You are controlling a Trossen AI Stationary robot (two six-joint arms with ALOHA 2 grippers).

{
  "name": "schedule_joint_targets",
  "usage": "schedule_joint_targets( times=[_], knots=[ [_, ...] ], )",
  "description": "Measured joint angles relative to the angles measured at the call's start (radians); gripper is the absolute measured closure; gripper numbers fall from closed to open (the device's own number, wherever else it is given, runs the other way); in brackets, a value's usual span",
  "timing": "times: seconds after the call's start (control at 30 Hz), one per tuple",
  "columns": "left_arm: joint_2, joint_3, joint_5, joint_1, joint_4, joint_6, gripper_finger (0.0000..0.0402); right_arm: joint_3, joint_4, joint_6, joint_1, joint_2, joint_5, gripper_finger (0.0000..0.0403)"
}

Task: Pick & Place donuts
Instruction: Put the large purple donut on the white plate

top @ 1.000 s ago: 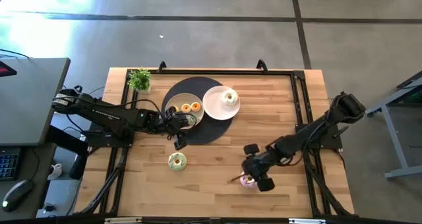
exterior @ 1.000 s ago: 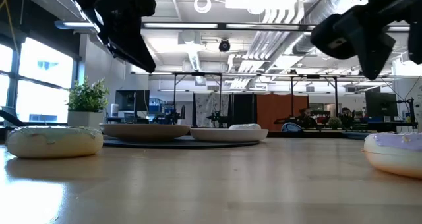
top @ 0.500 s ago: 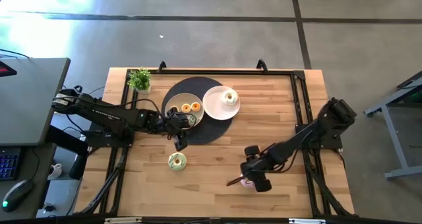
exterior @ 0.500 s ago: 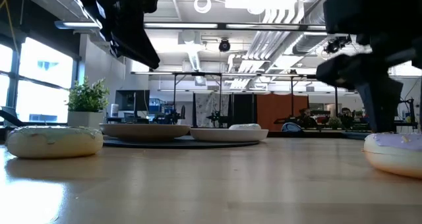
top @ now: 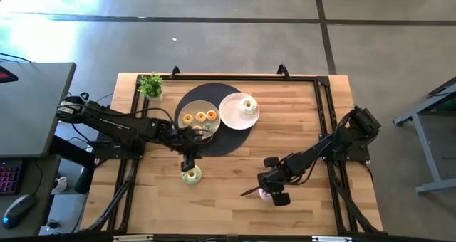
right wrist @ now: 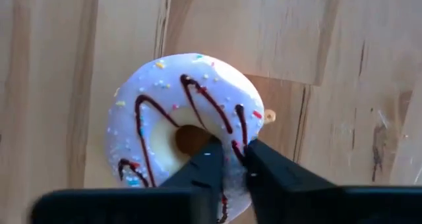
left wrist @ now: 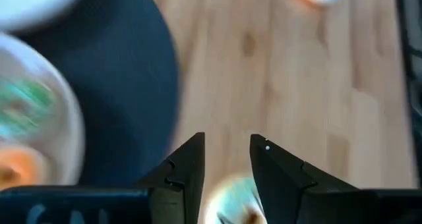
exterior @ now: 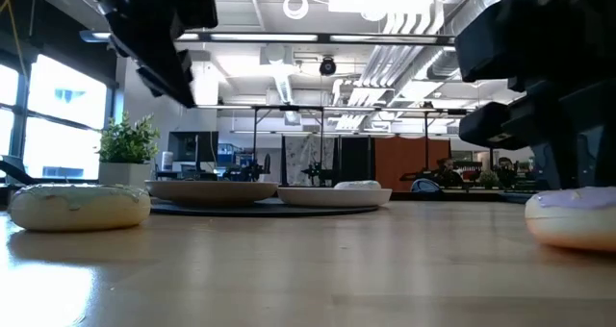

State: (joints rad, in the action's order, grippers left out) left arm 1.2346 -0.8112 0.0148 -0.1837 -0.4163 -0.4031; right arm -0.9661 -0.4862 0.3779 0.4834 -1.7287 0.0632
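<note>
Now right claw (right wrist: 227, 159) pinches pink donut's (right wrist: 188, 128) rim; left claw (top: 187, 156), slightly parted, empty near plates (top: 228, 114).

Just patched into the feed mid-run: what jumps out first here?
The right gripper is down on the pink-iced donut at the table's front right, fingers nearly closed at its hole. The left gripper hovers open above the green-iced donut at front centre. Behind, donuts sit on two plates on a dark mat.
</note>
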Motion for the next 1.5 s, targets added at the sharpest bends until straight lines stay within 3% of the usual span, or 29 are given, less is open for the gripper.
schedule_joint_targets(
  times=[0.07, 0.13, 0.33, 0.57, 0.77, 1.03, 1.2, 1.3, 1.5],
  knots=[
    [0.000, 0.000, -0.042, -0.001, -0.040, -0.040, 0.0282, 0.000, -0.001, -0.026, -0.008, 0.000, 0.008, 0.0381],
    [0.000, 0.000, -0.051, 0.000, -0.070, -0.107, 0.0282, 0.000, 0.003, -0.063, -0.018, 0.000, -0.015, 0.0390],
    [0.026, 0.001, -0.068, 0.000, -0.109, -0.159, 0.0282, -0.016, 0.071, -0.089, -0.077, 0.000, -0.160, 0.0359],
    [0.135, 0.002, -0.067, 0.000, -0.111, -0.119, 0.0282, -0.111, 0.088, -0.175, -0.166, 0.000, -0.467, 0.0394],
    [0.233, 0.002, -0.166, 0.000, -0.110, -0.098, 0.0282, -0.186, 0.078, -0.359, -0.292, 0.001, -0.658, 0.0380],
    [0.285, 0.001, -0.169, 0.000, -0.090, -0.072, 0.0282, -0.197, 0.176, -0.487, -0.631, 0.001, -0.636, 0.0393],
    [0.285, 0.001, -0.165, 0.000, -0.069, -0.072, 0.0282, -0.198, 0.306, -0.353, -0.826, -0.006, -0.412, 0.0387],
    [0.285, 0.001, -0.164, 0.000, -0.057, -0.072, 0.0282, -0.199, 0.333, -0.271, -0.892, -0.037, -0.308, 0.0385],
    [0.285, 0.001, -0.162, 0.000, -0.056, -0.071, 0.0282, -0.198, 0.354, -0.256, -0.921, -0.140, -0.221, 0.0394]
  ],
)
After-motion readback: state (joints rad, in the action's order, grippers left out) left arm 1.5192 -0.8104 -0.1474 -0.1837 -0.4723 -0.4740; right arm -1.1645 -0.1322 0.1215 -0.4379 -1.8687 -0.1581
